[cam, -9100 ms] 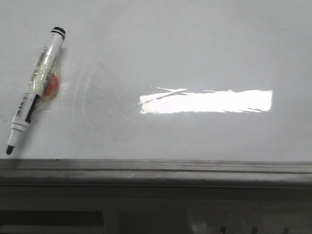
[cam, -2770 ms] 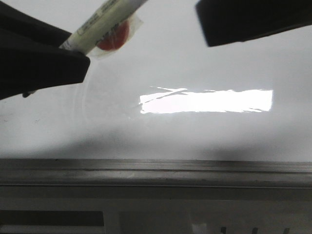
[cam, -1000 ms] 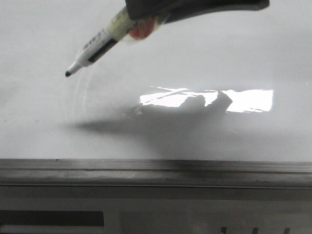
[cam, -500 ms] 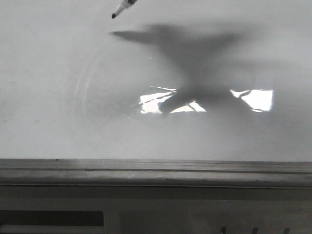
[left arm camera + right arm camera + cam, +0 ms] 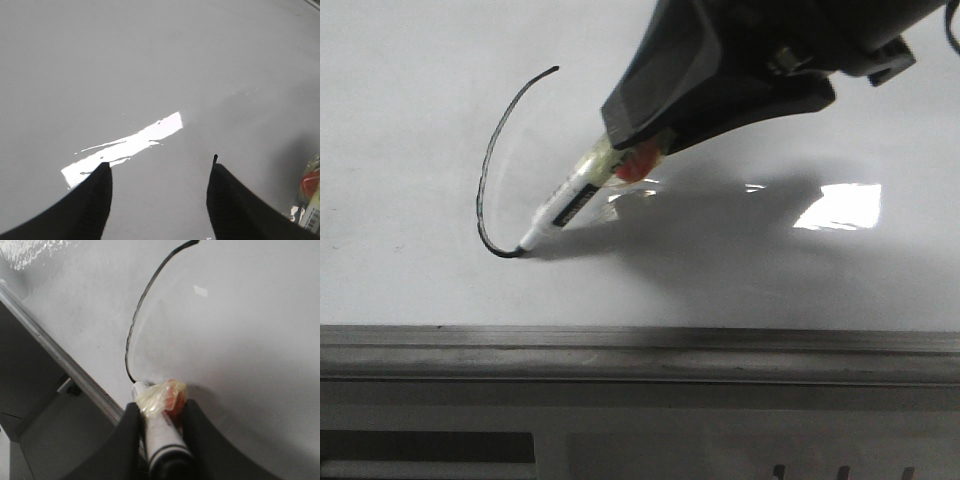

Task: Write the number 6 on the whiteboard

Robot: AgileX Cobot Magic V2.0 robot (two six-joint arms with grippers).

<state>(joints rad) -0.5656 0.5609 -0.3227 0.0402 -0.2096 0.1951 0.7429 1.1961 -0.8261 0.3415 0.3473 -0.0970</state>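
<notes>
The whiteboard [image 5: 400, 120] is glossy white. A thin black curved stroke [image 5: 485, 170], the stem of the number 6, runs from upper right down to a hook at the marker tip. My right gripper [image 5: 635, 140] is shut on a white marker [image 5: 565, 205] with orange tape; its tip touches the board at the stroke's lower end. In the right wrist view the marker [image 5: 160, 435] sits between the fingers [image 5: 125, 440] and the stroke [image 5: 145, 295] curves away. My left gripper [image 5: 159, 172] is open and empty above the board [image 5: 150, 60].
A grey metal edge rail [image 5: 640, 355] runs along the board's near edge; it also shows in the right wrist view [image 5: 60, 360]. A bright light reflection [image 5: 840, 205] lies right of the marker. The marker's taped body [image 5: 310, 190] shows at the edge of the left wrist view.
The right gripper came down with the marker and drew the long curved stroke from the upper start point down to the lower left. Its shadow now covers most of the reflection.
</notes>
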